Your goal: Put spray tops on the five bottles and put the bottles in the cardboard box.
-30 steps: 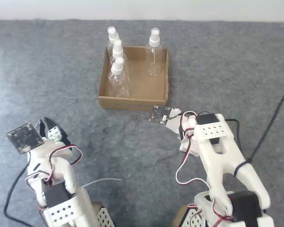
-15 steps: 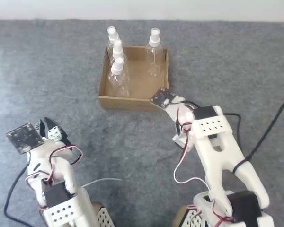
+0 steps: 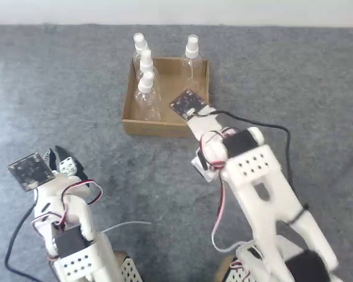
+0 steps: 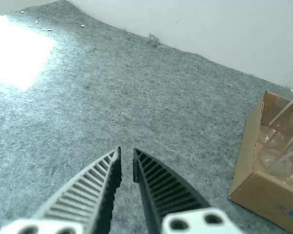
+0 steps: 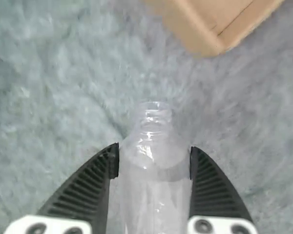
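Observation:
A clear bottle (image 5: 155,161) with an open neck and no spray top is held by my right gripper (image 5: 154,152), whose fingers are shut on its shoulder. It hangs over the grey carpet just short of a corner of the cardboard box (image 5: 212,27). From above, the right arm (image 3: 247,170) stretches toward the box (image 3: 165,126) from the near right. Several bottles with white spray tops (image 3: 146,88) stand inside the box along its left wall and at its back right corner (image 3: 192,56). My left gripper (image 4: 127,155) is shut and empty, low over the carpet at the near left (image 3: 63,157).
Grey carpet covers the whole table and ends at a white wall at the far edge. A thin white cable (image 3: 126,224) lies by the left arm's base. The box's near left corner (image 4: 244,192) appears in the left wrist view, well apart from the left gripper.
The right arm has swung left and forward toward the box, carrying the bottle. The left arm has not moved.

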### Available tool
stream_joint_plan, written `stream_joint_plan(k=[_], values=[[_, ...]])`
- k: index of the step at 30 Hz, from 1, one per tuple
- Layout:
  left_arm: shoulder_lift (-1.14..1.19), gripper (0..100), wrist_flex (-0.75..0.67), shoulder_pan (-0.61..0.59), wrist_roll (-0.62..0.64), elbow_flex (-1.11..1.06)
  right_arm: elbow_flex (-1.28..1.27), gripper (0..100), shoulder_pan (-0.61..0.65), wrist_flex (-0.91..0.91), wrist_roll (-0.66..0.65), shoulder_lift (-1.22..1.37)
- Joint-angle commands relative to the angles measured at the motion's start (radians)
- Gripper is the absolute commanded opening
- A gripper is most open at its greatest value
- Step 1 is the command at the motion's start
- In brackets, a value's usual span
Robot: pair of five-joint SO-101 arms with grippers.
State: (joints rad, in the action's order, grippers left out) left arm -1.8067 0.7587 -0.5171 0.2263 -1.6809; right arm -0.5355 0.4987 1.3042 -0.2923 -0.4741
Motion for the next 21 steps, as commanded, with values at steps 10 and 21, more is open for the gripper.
stream_joint_plan(k=[10, 21], values=[[-0.017, 4, -0.032, -0.002, -0.011, 0.012, 0.066, 10.6, 0.162, -0.013, 0.012, -0.274], [-0.017, 4, -0.034, -0.002, -0.011, 0.012, -0.107, 10.5, 0.208, -0.216, 0.012, -0.453]])
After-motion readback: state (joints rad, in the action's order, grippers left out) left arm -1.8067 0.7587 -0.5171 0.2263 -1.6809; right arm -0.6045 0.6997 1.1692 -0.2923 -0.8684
